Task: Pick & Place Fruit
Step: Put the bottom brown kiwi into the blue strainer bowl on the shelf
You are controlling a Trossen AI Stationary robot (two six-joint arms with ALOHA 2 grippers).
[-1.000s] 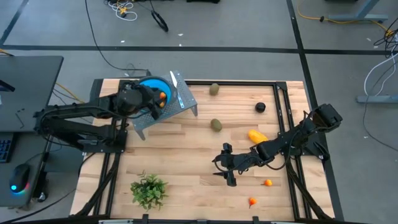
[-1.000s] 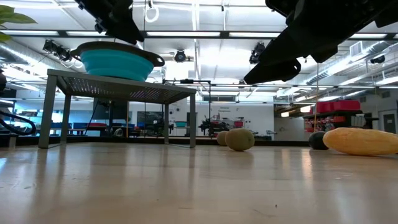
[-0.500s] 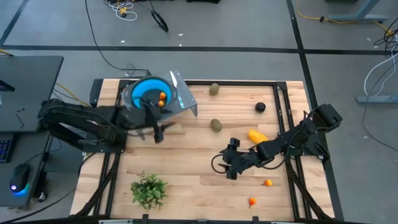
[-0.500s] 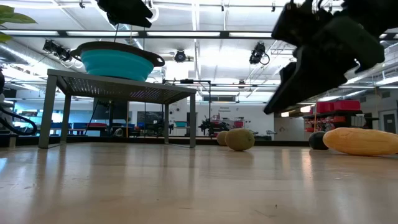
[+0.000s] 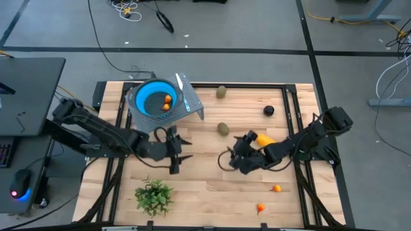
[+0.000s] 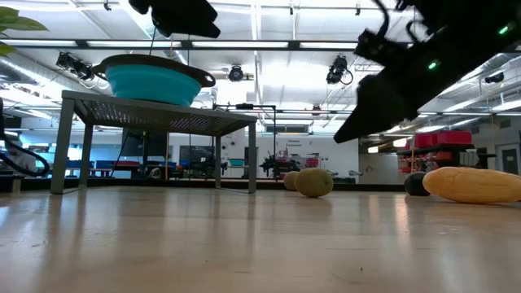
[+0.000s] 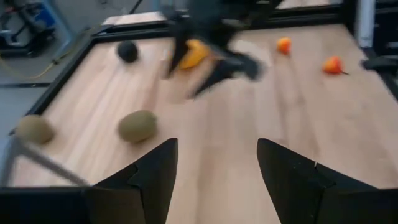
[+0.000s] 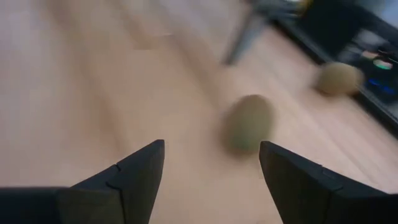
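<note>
In the high view my left gripper (image 5: 186,149) hovers open over the middle of the table, touching nothing. My right gripper (image 5: 234,149) is also open and points at an olive-brown oval (image 5: 223,128), which lies ahead of its fingers in the right wrist view (image 8: 249,123). A second oval (image 5: 221,92) lies by the far edge. The yellow-orange piece (image 5: 263,139) lies beside my right arm, and the dark ball (image 5: 268,110) lies farther back. Two small orange fruits (image 5: 167,102) sit in the blue bowl (image 5: 146,101), and two more (image 5: 276,188) (image 5: 260,207) rest near the front right.
The bowl stands on a raised metal rack (image 5: 192,106) at the far left, seen on legs in the low view (image 6: 155,118). A green plant sprig (image 5: 153,196) lies near the front left. Bare wood lies between the two grippers.
My left gripper has left its place over the bowl, swinging toward the near edge and the table's middle while sinking a little. My right gripper has turned from facing the left edge to facing the far-left olive oval, shifting slightly toward the far edge.
</note>
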